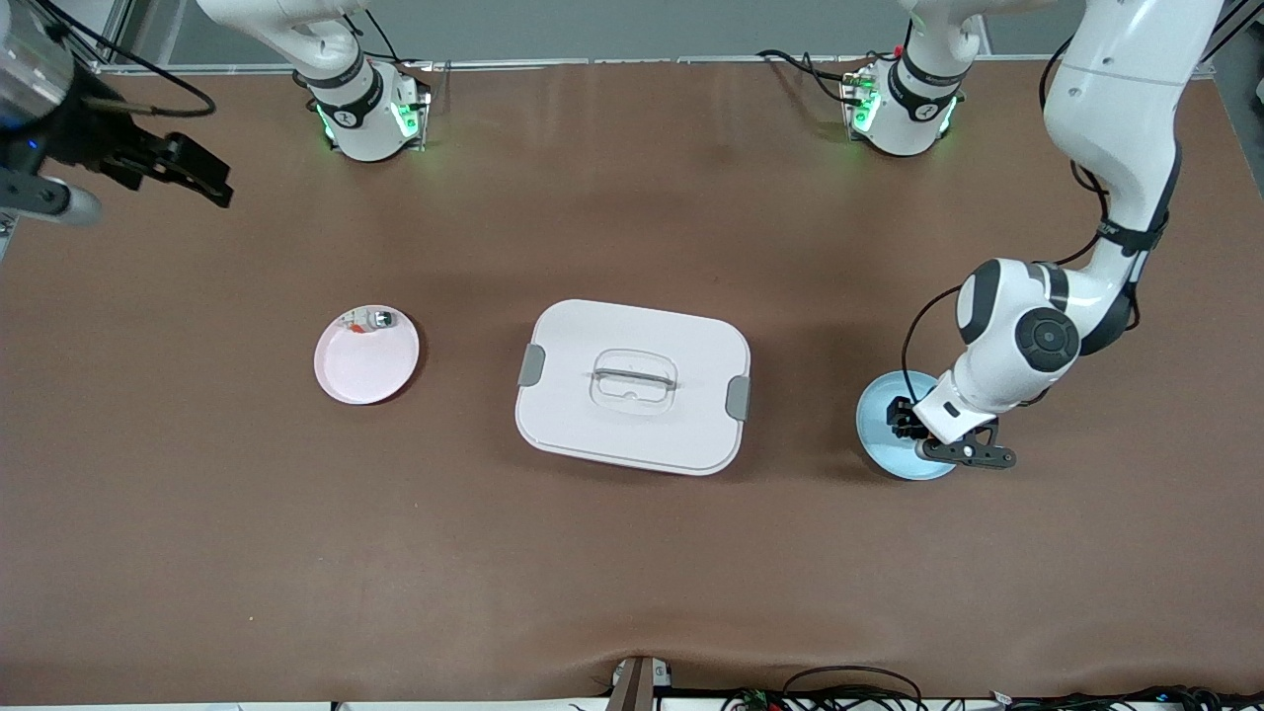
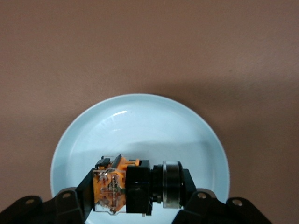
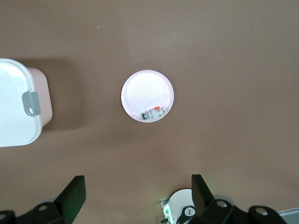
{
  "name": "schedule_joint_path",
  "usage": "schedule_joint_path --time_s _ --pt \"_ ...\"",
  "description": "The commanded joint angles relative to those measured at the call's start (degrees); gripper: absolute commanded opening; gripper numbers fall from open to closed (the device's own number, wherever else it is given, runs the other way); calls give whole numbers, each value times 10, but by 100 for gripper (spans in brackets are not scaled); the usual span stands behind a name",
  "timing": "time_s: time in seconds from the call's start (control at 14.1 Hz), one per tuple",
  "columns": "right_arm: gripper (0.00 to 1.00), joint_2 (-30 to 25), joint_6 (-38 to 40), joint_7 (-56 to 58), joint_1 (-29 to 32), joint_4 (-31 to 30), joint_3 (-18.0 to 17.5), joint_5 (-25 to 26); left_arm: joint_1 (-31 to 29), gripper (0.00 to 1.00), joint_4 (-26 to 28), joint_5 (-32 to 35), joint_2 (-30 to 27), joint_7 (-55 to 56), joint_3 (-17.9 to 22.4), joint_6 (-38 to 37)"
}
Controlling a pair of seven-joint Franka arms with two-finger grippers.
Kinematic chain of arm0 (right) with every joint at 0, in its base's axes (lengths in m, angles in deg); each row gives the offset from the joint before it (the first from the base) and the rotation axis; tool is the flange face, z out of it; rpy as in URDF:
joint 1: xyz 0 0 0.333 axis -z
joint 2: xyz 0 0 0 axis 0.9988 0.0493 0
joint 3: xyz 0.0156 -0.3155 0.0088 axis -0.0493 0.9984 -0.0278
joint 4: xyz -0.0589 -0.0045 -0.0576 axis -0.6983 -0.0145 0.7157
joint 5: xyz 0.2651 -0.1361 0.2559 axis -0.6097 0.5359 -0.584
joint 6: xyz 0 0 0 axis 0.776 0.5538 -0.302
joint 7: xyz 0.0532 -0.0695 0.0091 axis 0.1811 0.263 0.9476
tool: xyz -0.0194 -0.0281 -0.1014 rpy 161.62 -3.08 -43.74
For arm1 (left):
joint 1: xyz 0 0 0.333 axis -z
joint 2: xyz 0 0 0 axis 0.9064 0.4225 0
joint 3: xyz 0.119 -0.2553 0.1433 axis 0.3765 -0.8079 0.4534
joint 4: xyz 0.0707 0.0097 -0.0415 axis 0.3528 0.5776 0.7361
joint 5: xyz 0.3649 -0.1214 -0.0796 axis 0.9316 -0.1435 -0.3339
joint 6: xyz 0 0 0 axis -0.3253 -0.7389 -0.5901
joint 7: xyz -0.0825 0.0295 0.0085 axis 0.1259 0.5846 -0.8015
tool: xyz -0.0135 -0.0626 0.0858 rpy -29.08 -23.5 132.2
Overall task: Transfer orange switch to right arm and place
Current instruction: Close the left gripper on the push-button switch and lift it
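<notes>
Front view: left gripper point(image 1: 904, 420) is over the blue plate point(image 1: 879, 395) at the left arm's end of the table, and the wrist blocks what it grips. Right gripper point(image 1: 202, 178) waits high over the right arm's end of the table, jaws apart. White box point(image 1: 632, 385) with grey latches sits mid-table. Pink plate point(image 1: 365, 357) lies between box and the right arm's end, with a small grey-white part point(image 1: 373, 319) on its rim farthest from the camera. Only this view shows both arms and the full layout; the switch itself is not readable here.

Left wrist view: fills the gap. Switch point(image 2: 135, 186) is held on its side over the blue plate point(image 2: 140, 126), clamped between the left fingers point(image 2: 79, 196). Left gripper point(image 2: 135, 198) is closed on it, one finger at each end. Looks: tan-orange rear block with clear casing and metal contacts at one end, black body in the middle, black and silver ring at the other end. Round face is turned away, so its colour can't be seen. Whether the switch touches the plate can't be told.

Right wrist view: looks straight down from height. Right gripper point(image 3: 135, 196) has its fingers point(image 3: 72, 196) wide apart with nothing between. Pink plate point(image 3: 147, 95) with the grey-white part point(image 3: 153, 113) at its edge, orange bit visible on it. Corner of the box point(image 3: 18, 107) with one latch, and a robot base at the frame edge. No switch or blue plate in this view.
</notes>
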Motion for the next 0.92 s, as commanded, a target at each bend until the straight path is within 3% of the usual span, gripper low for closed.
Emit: schedule_joint_path --time_s 0.0,0.42,0.85 --pt "100 -9 -13 -5 5 2 -4 15 -2 0 -10 1 -56 10 -7 -70" --pt "100 -10 -30 4 32 -7 3 15 -1 0 -88 -56 -118 28 -13 -263" --pt "100 -10 -115 68 51 -68 4 6 3 0 -190 -134 -126 86 -16 -402"
